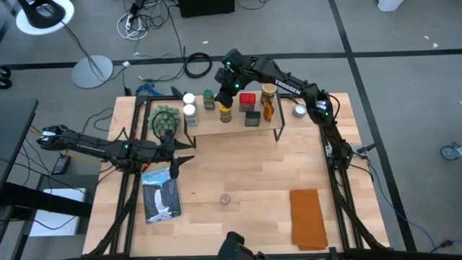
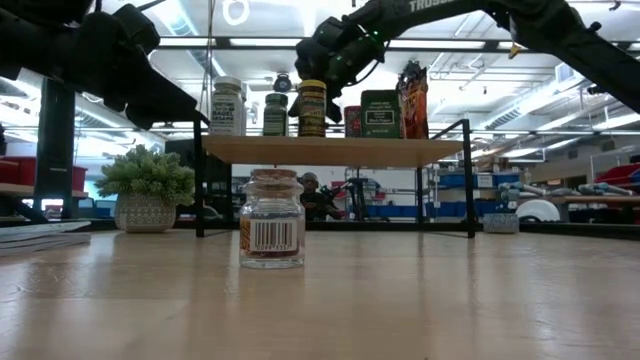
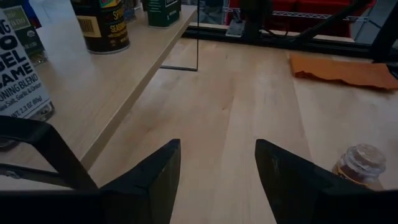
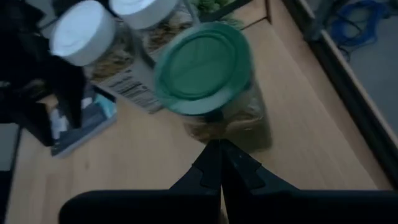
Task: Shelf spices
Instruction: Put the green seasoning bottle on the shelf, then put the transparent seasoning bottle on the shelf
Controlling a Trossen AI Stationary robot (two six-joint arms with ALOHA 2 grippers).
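Now, from the high view, I take the shelf (image 1: 238,124) as my landmark. One spice jar (image 1: 226,199) is off it, standing alone on the table well in front of the shelf's front edge, roughly opposite its middle; the rest of the spices sit in a row on the plank. My left gripper (image 1: 184,160) hangs just off the shelf's front left corner, pointing along the table toward that jar, so I judge the left arm the nearer one for the pick. My right gripper (image 1: 225,92) is up over the shelf's back left part, beside the green-lidded jar (image 1: 208,96).

In the low view, the lone jar (image 2: 271,218) stands upright, long axis vertical, cork-topped, in front of the shelf (image 2: 330,150).

In the left wrist view, my fingers (image 3: 155,177) are spread wide with nothing between them. The jar (image 3: 362,165) lies ahead and off to one side of the gap, so I expect to swing toward it before closing. The shelf's plank runs beside the gripper.

In the right wrist view, the fingers (image 4: 219,163) are pressed together and empty, just short of the green-lidded jar (image 4: 203,67).
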